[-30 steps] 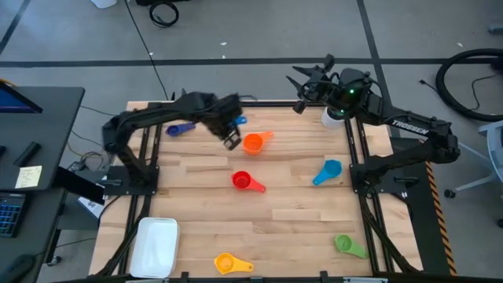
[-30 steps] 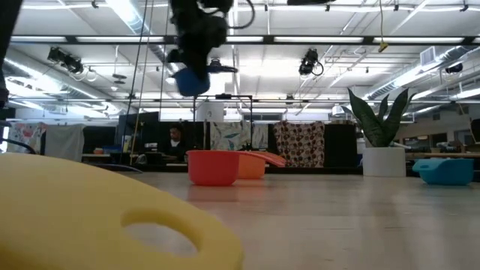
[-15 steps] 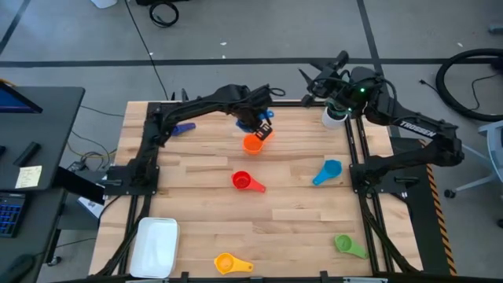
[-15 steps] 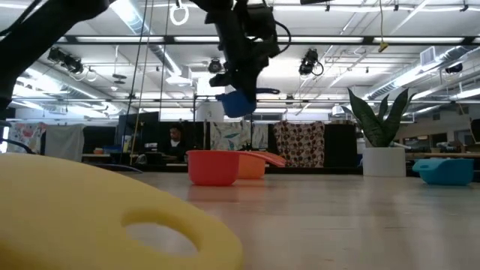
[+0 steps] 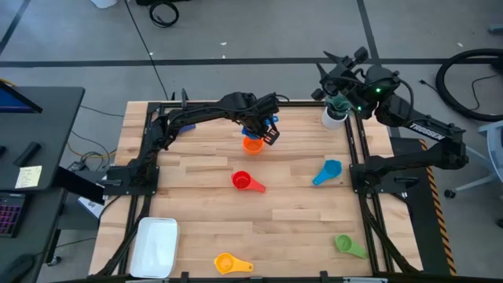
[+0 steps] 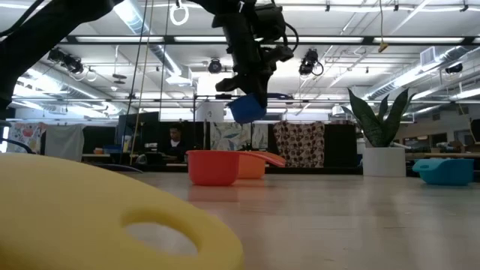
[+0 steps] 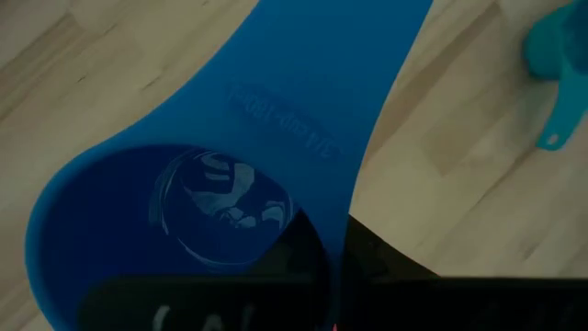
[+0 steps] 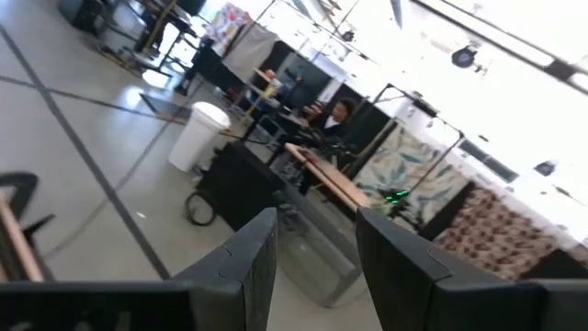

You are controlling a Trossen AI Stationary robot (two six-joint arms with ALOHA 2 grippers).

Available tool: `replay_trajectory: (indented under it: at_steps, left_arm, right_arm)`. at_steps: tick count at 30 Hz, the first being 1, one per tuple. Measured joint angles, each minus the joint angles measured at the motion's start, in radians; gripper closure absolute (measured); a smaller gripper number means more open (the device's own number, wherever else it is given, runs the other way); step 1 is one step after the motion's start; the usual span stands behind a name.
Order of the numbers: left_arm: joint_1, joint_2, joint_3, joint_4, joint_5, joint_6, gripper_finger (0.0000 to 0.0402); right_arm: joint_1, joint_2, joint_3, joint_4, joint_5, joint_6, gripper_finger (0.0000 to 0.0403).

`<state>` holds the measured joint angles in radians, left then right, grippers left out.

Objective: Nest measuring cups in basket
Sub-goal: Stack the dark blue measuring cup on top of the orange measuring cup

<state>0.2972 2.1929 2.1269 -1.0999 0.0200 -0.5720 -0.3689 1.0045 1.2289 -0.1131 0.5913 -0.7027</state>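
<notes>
My left gripper [image 5: 265, 130] is shut on a blue measuring cup [image 6: 246, 109], held in the air over the orange cup [image 5: 251, 145] at the table's far middle. The blue cup fills the left wrist view [image 7: 211, 202]. The red cup [image 5: 242, 181] stands mid-table, and the light blue cup [image 5: 329, 170] to its right. The green cup [image 5: 343, 244] and the yellow cup [image 5: 225, 262] lie near the front edge. A dark blue cup [image 5: 182, 128] lies at the far left. The white basket [image 5: 155, 245] sits at the near left corner. My right gripper [image 8: 317, 267] is open and empty, raised beyond the far right corner. My left gripper holds the blue cup by its bowl [image 7: 303, 267], at the rim beside where the handle [image 7: 322, 83] joins. One finger seems to be inside the bowl and one outside. The fingers come from above, pointing down. The cup hangs clear of the table, tilted, above the orange cup.
A white potted plant [image 5: 334, 116] stands at the table's far right corner, under my right arm. In the low view the yellow cup [image 6: 112, 217] fills the near left and the red cup [image 6: 214, 166] stands in front of the orange one.
My left gripper has carried the blue cup toward the table's right edge and down, from beside the orange cup to a place over it. The cup stays clear of the table. My right gripper has swung a little farther away, beyond the far right corner.
</notes>
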Motion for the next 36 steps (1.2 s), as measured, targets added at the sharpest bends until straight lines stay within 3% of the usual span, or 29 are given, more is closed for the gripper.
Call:
replay_trajectory:
  at_steps: [16,33,36]
  left_arm:
    - [-0.032,0.108,-0.001,-0.007,0.006,0.001,0.0391]
    - [-0.026,0.178,-0.003,-0.019,0.032,0.034,0.0391]
    - [-0.025,0.178,-0.003,-0.025,0.032,0.035,0.0367]
  right_arm:
    - [0.087,-0.123,0.000,-0.015,0.003,-0.008,0.0247]
    - [0.107,-0.126,0.000,-0.026,0.008,-0.008,0.0247]
    - [0.107,-0.126,0.000,-0.032,0.012,-0.008,0.0247]
